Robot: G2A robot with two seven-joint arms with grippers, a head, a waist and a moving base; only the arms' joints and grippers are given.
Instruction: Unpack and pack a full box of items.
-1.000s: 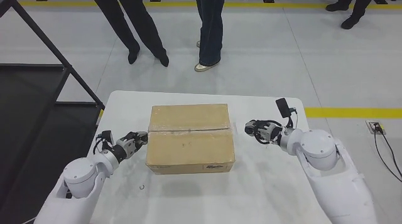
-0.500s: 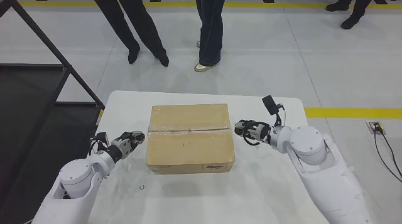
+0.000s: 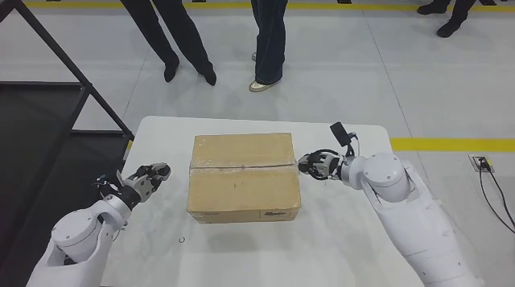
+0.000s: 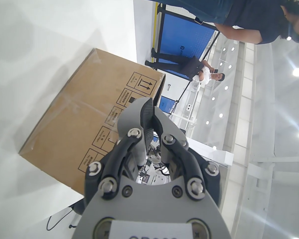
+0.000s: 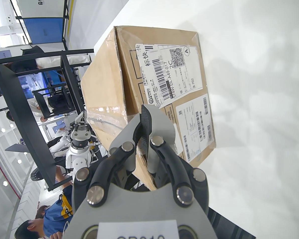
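Note:
A closed brown cardboard box (image 3: 244, 176) sits in the middle of the white table (image 3: 338, 239), its top flaps meeting at a taped seam. My left gripper (image 3: 160, 170) is slightly open and empty, a short way off the box's left side (image 4: 72, 125). My right gripper (image 3: 304, 164) is shut and empty, right at the box's right end, close to the labelled face (image 5: 169, 75). In the wrist views the left gripper (image 4: 149, 106) shows a small gap between its pads and the right gripper (image 5: 143, 115) shows its pads pressed together.
A black metal rack (image 3: 48, 110) stands beside the table's left edge. A small dark ring (image 3: 183, 241) lies on the table in front of the box. The table in front of the box is free.
My left gripper has drawn back to the left, away from the box. My right gripper has moved left until it is at the box's right end.

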